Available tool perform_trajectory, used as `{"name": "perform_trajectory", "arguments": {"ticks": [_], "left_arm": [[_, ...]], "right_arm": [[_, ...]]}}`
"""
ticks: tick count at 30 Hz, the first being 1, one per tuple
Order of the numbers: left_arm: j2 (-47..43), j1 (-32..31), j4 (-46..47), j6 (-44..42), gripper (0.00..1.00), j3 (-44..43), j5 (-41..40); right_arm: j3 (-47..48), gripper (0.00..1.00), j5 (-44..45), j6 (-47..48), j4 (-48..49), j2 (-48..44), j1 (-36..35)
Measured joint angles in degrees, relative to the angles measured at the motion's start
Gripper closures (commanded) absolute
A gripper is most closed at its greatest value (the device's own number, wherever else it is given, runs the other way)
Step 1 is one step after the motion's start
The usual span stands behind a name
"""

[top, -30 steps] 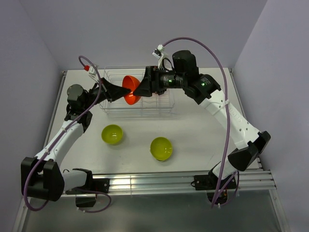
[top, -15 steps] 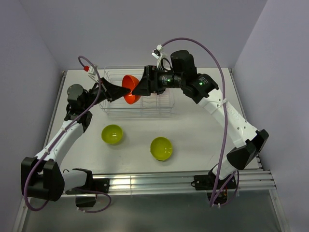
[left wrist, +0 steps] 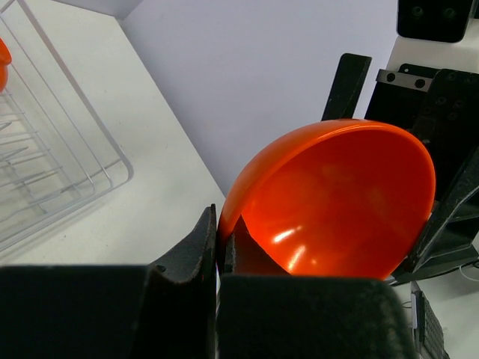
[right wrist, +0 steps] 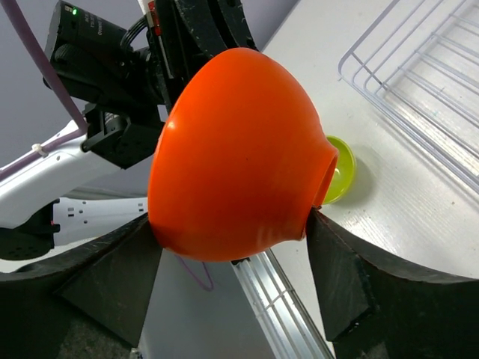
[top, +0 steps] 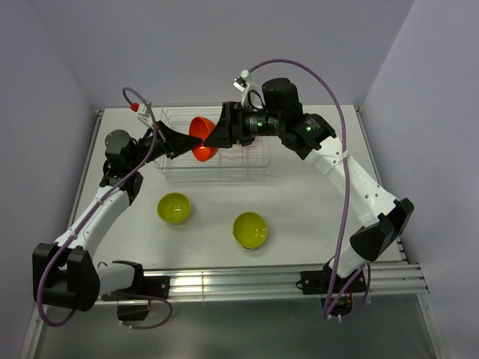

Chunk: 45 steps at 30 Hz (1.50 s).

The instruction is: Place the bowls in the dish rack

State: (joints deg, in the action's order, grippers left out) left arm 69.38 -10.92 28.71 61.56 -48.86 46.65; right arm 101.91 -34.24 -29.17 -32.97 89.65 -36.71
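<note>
Top external view: left arm rises from its base at 7 o'clock, forearm slanting up the table's point(top: 314, 202) left side, wrist bent so the left hand point(top: 185, 140) points toward 3 o'clock over the left end of the silver-grey wire dish rack point(top: 247, 170). Right arm climbs from 5 o'clock, elbow high at the far right, then folds back. The right hand point(top: 215, 137) points toward 9 o'clock, nose to nose with the left.

Between them: glossy orange plastic bowl point(top: 200, 142), off the table, above the rack's left half, tipped on its side. Its hollow faces 9 o'clock, its foot 3 o'clock.

Left wrist view: left hand point(left wrist: 221, 243) clenched on the bowl's point(left wrist: 337, 202) rim, one finger inside, one outside.

Right wrist view: right hand's fingers point(right wrist: 112, 277) spread wide, one each side of the bowl's point(right wrist: 239, 157) outer wall and close against it. Whether they press it, cannot tell.

Rack sits at 12 o'clock on the table. Two lime-green round plastic bowls stand upright on the table, one at 8 o'clock point(top: 174, 207), one at 6 o'clock point(top: 250, 229), well apart from each other and from the rack.
</note>
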Motion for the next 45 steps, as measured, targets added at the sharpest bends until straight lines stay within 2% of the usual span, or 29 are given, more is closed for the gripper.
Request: {"name": "perform_trajectory", "arguments": {"ticks": [3,7,8,9,11,12,14,15,18,26,29,33,35,42,45], "left_arm": [[0.0,0.0,-0.5,-0.2,1.0,0.0,-0.2],[0.0,0.0,-1.2,-0.6,0.99,0.0,-0.5],[0.0,0.0,-1.5,-0.7,0.98,0.0,-0.5],[0.0,0.1,-1.7,-0.8,0.95,0.0,-0.6],[0.0,0.1,-2.4,-1.0,0.9,0.0,-0.7],[0.0,0.1,-2.6,-1.1,0.79,0.0,-0.7],[0.1,0.1,-3.0,-1.3,0.72,0.0,-0.8],[0.1,0.0,-3.2,-1.4,0.64,0.0,-0.9],[0.2,0.0,-3.8,-1.9,0.56,-0.3,-0.9],[0.2,0.0,-5.3,-2.4,0.45,-1.2,-1.1],[0.2,0.0,-6.8,-3.1,0.36,-1.6,-1.4],[0.2,0.0,-8.6,-4.8,0.08,-2.1,-1.7],[0.2,0.1,-9.9,-5.5,0.01,-2.4,-2.0],[0.2,2.5,-14.3,-8.2,0.01,-2.7,-2.8],[0.2,4.0,-19.3,-11.0,0.0,-4.5,-3.4]], "right_arm": [[0.0,0.39,-0.2,0.2,0.0,0.0,0.0],[0.0,0.72,-0.1,0.4,0.1,0.3,0.0],[0.0,0.76,-0.1,0.4,0.1,0.3,0.0],[0.0,0.88,-0.2,0.4,0.1,0.5,0.0],[0.0,1.0,-0.3,0.5,0.1,0.7,0.0],[0.0,1.0,-0.4,0.5,0.1,0.7,0.0],[0.0,1.0,-0.4,0.5,0.1,0.9,0.1],[0.0,1.0,-0.3,0.6,-0.1,0.9,0.1],[0.0,1.0,0.1,0.9,-0.2,1.4,0.1],[0.0,1.0,2.0,1.7,-0.9,1.6,0.1],[0.0,1.0,2.9,1.8,-0.9,1.6,0.2],[0.0,1.0,4.5,1.8,-0.9,1.6,0.6],[0.0,1.0,5.4,2.0,-0.9,1.6,0.9],[0.0,1.0,13.3,4.2,-1.6,1.6,3.4],[0.0,1.0,18.0,5.9,-2.6,1.7,3.8]]}}
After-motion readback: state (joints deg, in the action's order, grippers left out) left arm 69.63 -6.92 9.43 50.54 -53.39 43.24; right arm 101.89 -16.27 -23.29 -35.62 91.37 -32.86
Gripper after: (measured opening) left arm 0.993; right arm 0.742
